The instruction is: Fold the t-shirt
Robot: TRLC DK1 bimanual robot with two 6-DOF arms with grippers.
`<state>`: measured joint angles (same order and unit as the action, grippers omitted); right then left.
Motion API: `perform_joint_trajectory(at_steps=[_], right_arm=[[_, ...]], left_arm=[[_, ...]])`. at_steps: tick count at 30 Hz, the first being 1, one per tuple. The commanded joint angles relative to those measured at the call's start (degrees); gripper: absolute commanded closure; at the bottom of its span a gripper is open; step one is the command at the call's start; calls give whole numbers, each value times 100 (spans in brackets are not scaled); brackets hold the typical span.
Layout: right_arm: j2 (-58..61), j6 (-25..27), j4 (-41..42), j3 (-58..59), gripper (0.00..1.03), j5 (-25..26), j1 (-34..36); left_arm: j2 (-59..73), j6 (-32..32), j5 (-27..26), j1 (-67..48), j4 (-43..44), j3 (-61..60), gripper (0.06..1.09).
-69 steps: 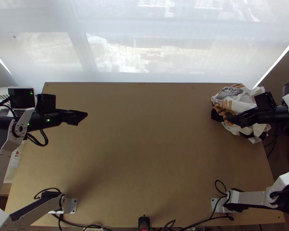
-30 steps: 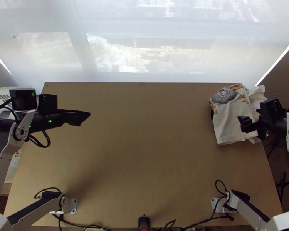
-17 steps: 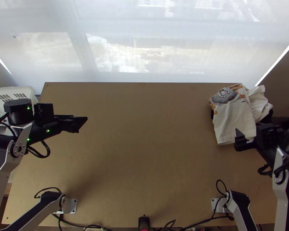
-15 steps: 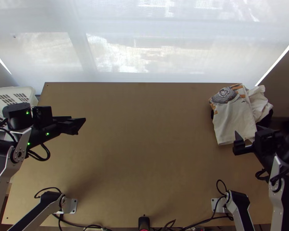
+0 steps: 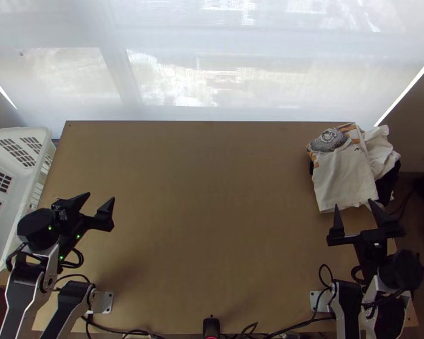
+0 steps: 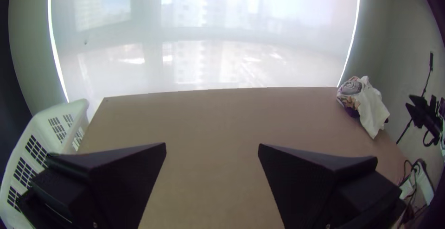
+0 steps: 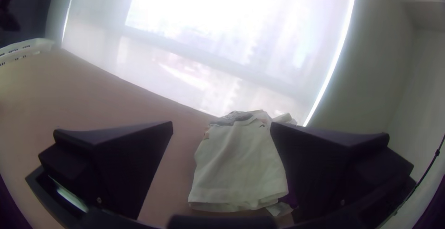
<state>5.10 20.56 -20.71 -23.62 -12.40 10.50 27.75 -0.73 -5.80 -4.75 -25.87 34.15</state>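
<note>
T-shirt [image 5: 345,175] is at the far R corner of the wooden tabletop [image 5: 212,198], a white panel lying fairly flat w/ a straight near hem. Grey-and-orange print shows at its far end. In the R wrist view the hem edge looks doubled, so folded at least in part; exact no. of layers can't be told. Bunched white cloth [image 5: 381,150] sits against its R side, w/ dark cloth [image 5: 388,182] poking out nr the tabletop's R edge. Can't tell if all of it is one garment.

R end effector [image 5: 354,204]: wide, fingers well apart, nothing btwn them. Top view has it at the t-shirt's near hem, tips pointing to the far side; contact can't be told. In the R wrist view the t-shirt shows in the gap btwn the fingers, partly hidden by one of them.

L end effector [image 5: 100,198]: also wide & holding nothing, over the L part of the tabletop, well apart from the t-shirt.

White plastic basket [image 5: 42,137] w/ slotted walls stands by the tabletop's L edge, nr the L arm. Pale translucent blind [image 5: 212,56] hangs past the far edge. Small black device [image 5: 211,326] at mid near edge, cables beside it.
</note>
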Motion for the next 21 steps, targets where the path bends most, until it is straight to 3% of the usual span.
perform_joint_trajectory(at_steps=[1,6,9,16,21], right_arm=[[-528,150,1315,1131,5,-8,-206],[-537,-25,1798,1597,5,-16,-672],[-528,-148,1737,1799,5,-25,-918],[-528,-184,1350,1817,5,-34,-1912],[-519,-96,1007,1826,5,-34,-1947]], left_arm=[[-938,592,317,10,1216,-1315,11],[-1790,671,352,150,1629,-2070,11],[-2827,372,343,291,1453,-2527,11],[-2792,275,352,440,1515,-2870,11],[-2784,328,352,405,1409,-2949,11]])
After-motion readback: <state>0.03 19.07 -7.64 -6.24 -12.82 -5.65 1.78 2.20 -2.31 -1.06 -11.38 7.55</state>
